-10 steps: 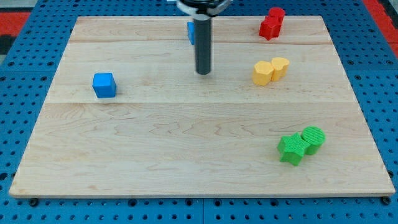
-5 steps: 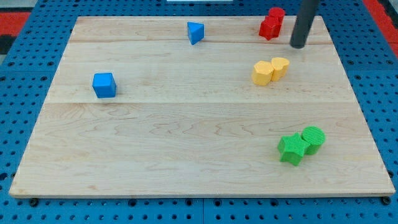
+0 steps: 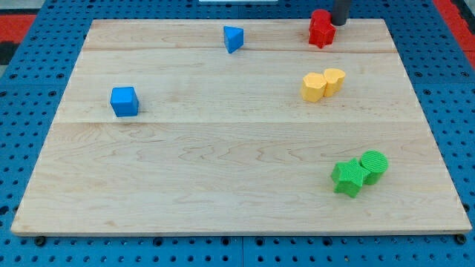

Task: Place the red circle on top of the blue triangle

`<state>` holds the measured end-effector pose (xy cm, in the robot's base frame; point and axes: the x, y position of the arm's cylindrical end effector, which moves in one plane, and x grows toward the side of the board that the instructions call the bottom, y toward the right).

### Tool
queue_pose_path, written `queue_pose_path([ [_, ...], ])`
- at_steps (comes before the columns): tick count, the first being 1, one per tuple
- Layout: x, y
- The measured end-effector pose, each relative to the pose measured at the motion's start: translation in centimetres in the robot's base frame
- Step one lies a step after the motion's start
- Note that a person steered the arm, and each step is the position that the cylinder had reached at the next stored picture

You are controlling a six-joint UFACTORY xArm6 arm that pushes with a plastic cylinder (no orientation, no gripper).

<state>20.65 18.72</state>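
My tip [image 3: 340,22] sits at the view's top edge; the rod is cut off by the frame, only its lower stub visible. It carries no jaws to report. The tip stands at the upper right of the red blocks [image 3: 320,29], apparently touching the rear one (the red circle cannot be told from its neighbour here). The blue triangle [image 3: 234,38] lies well apart toward the view's left. Also on the wooden board [image 3: 223,178]: blue cube [image 3: 124,101], yellow pair [image 3: 323,83], green pair [image 3: 359,173].
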Motion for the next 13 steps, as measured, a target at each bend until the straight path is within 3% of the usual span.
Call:
queue_pose_path([
  [2, -0.7, -5.1],
  [4, -1.4, -1.8],
  [6, -1.5, -7.5],
  [8, -1.4, -8.4],
  [10, -1.1, -15.3],
  [11, -0.1, -12.2],
  [13, -1.2, -13.7],
])
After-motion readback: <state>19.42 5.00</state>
